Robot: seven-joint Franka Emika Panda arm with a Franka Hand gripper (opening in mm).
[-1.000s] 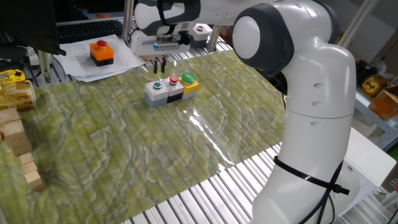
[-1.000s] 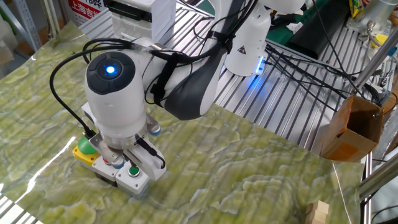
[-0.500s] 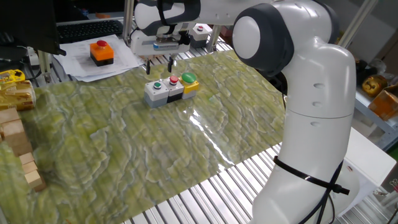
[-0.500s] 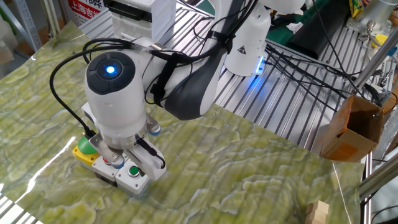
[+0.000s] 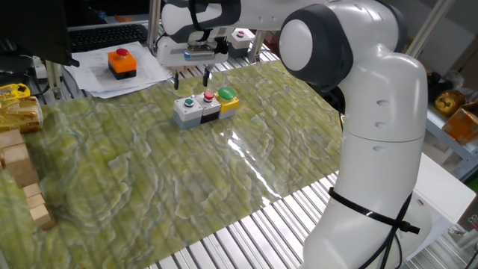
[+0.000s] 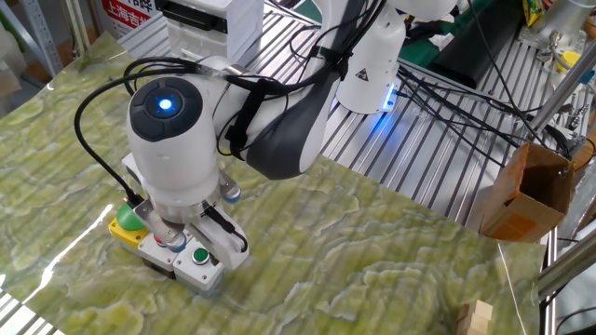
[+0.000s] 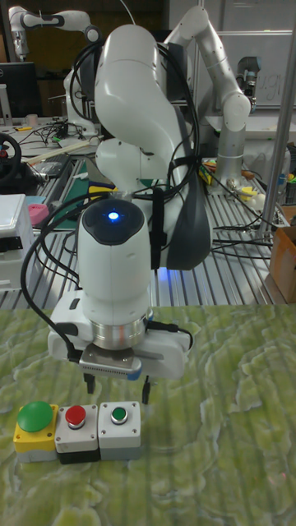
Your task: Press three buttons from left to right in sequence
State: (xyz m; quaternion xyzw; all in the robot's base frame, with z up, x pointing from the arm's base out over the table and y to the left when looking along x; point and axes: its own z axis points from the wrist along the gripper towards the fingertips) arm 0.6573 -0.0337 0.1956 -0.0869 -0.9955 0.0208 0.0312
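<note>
My jaws spread wide, hovering just behind the buttons (image 5: 205,105) mid-worktop; risk: with prongs this far apart, descending could clip the red one beside the small green one, breaking the order.

Bright, even indoor light, and all views are mostly sharp.

We see white glare on the shiny green mat (image 5: 239,146) in one fixed view, only soft shadows below the arm, a glowing blue lamp (image 7: 112,217) on the arm, and a dimmer, slightly grainy background in the tall fixed view.
</note>
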